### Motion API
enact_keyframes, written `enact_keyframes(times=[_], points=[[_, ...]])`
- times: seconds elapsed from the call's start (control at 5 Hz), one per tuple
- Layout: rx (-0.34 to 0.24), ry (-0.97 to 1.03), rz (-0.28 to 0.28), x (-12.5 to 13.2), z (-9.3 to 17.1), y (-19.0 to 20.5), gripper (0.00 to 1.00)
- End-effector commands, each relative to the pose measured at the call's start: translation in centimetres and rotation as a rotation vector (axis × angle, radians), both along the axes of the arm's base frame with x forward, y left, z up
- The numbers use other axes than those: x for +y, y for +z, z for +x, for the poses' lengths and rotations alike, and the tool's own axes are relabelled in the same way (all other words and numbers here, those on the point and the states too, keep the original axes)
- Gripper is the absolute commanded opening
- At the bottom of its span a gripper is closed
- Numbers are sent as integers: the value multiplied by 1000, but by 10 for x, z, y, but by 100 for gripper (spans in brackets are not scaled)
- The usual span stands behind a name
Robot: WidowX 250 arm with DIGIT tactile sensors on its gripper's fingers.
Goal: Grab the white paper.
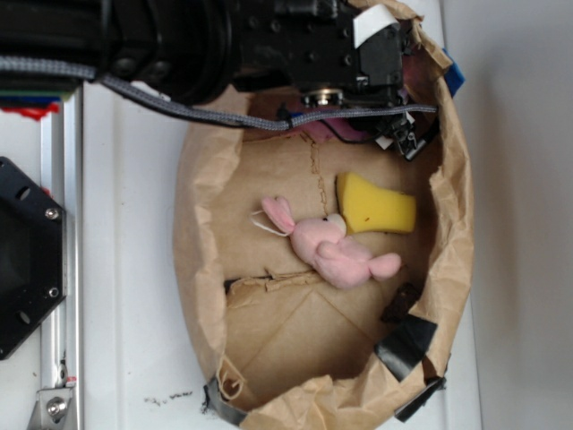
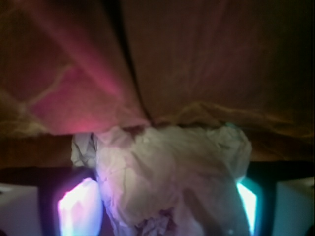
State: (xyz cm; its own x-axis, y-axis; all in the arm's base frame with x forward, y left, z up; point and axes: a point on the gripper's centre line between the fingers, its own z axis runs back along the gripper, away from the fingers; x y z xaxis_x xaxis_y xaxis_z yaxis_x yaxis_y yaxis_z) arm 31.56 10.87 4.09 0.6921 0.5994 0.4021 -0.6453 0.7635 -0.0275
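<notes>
Gripper (image 2: pixel 162 206): fingers (image 2: pixel 78 206) pressed against both sides of white paper (image 2: pixel 167 172), gripping it.
Legible writing: none readable.

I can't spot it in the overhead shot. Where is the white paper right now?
In the wrist view, the white paper sits between the gripper's fingers, against the brown paper wall. The arm hides it in the exterior view.

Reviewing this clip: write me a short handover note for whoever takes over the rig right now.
Gripper: at the top edge of the brown paper enclosure; the crumpled off-white paper wad fills the space between the jaws in the wrist view. I cannot tell whether they have closed on it.
Other items: the yellow sponge and the pink plush bunny lie mid-floor, touching, apart from the gripper.
Done: the approach to the wad.
Left: confirm the grip, then lift.
</notes>
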Motion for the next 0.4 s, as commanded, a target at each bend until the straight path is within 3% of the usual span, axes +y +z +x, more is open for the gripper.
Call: enact_keyframes(times=[0.0, 0.2], points=[[-62, 22, 18, 16, 2, 20, 0], [-52, 17, -7, 15, 0, 21, 0]])
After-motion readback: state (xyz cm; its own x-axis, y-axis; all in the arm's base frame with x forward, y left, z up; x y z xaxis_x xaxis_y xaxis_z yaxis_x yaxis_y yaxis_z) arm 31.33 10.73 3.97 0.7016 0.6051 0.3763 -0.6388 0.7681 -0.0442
